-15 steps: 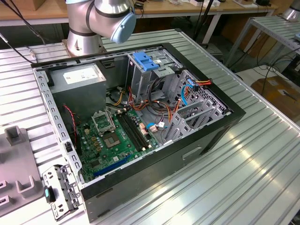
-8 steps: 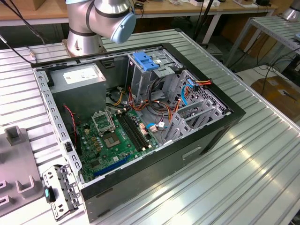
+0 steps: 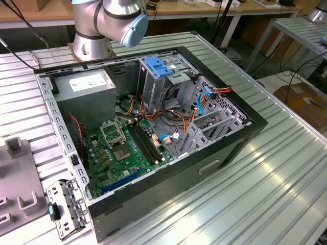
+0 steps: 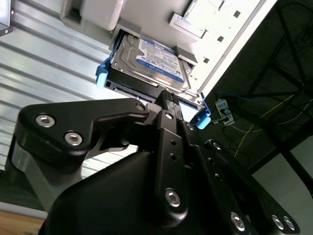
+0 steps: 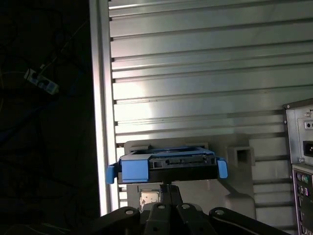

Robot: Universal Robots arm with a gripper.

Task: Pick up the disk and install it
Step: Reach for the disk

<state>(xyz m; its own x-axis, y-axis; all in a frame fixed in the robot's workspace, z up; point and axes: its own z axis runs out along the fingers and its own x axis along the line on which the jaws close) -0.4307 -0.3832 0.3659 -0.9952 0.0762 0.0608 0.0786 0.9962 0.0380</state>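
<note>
Second wrist view puts our gripper (image 4: 168,98) nearest, its tip right at the end of the disk (image 4: 155,61); the jaws are shut on nothing. In the first wrist view we see the disk standing on its edge in a grey holder (image 5: 232,196) on the ribbed table (image 5: 195,73), close to one table edge. Farther off, in the exterior view, the open computer case (image 3: 163,191) holds a green board (image 3: 125,153), cables (image 3: 168,115), a grey box (image 3: 82,97) and a metal cage (image 3: 150,88) with a blue handle (image 3: 157,66).
</note>
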